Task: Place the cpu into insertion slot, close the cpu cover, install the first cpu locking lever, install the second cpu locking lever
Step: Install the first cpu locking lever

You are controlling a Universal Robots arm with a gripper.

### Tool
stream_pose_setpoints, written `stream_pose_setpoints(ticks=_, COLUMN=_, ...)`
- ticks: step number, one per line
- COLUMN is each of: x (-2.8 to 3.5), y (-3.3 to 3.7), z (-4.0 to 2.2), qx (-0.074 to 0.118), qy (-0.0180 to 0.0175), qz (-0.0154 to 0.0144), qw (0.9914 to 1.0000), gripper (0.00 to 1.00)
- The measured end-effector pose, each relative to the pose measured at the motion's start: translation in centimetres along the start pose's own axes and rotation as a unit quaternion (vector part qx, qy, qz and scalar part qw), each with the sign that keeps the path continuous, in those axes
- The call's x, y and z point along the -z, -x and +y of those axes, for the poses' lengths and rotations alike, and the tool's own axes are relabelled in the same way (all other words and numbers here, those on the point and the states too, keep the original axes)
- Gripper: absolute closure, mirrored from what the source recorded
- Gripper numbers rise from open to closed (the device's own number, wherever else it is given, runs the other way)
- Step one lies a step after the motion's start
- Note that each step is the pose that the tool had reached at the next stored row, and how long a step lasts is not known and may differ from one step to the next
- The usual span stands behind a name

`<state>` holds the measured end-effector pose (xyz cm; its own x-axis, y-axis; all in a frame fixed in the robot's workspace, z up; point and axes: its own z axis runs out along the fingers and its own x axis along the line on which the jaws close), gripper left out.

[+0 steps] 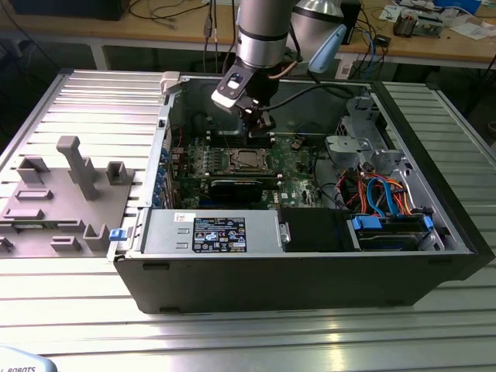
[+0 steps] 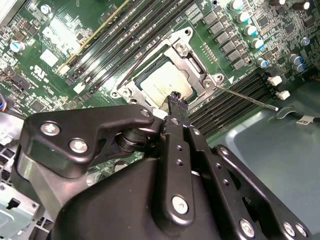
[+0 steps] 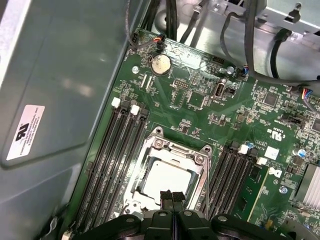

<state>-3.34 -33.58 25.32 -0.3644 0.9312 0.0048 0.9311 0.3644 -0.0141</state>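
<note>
The cpu point(image 3: 167, 180) lies in the insertion slot point(image 2: 120, 92) on the green motherboard, its silver top showing through the cut-out of the cpu cover point(image 3: 199, 162), which lies flat over it. My gripper point(image 3: 171, 196) hangs just above the socket's edge, fingers shut together and holding nothing; its tip point(image 2: 175, 97) overlaps the chip point(image 2: 165, 82). A thin wire locking lever point(image 2: 247, 98) sticks out from one corner of the socket across the memory slots. A second bent wire lever point(image 2: 131, 67) runs along the opposite side. In the exterior view the gripper point(image 1: 263, 128) is above the socket point(image 1: 246, 160).
Long black memory slots point(image 3: 112, 155) flank the socket on both sides. The open computer case point(image 1: 310, 256) has tall walls, a drive cage point(image 1: 360, 128) and bundled cables point(image 1: 380, 190) at the exterior view's right. A grey fixture block point(image 1: 66, 194) stands outside the case.
</note>
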Motion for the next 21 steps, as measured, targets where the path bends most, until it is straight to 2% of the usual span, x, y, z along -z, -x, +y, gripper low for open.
stream_pose_setpoints(ticks=11, x=0.0, y=0.0, z=0.0, qx=0.023, qy=-0.0005, qz=-0.0013, qw=0.99975, gripper=0.89)
stream_pose_setpoints(ticks=21, x=0.0, y=0.0, z=0.0, qx=0.053, qy=-0.0009, qz=-0.0025, qw=0.99857, gripper=0.89)
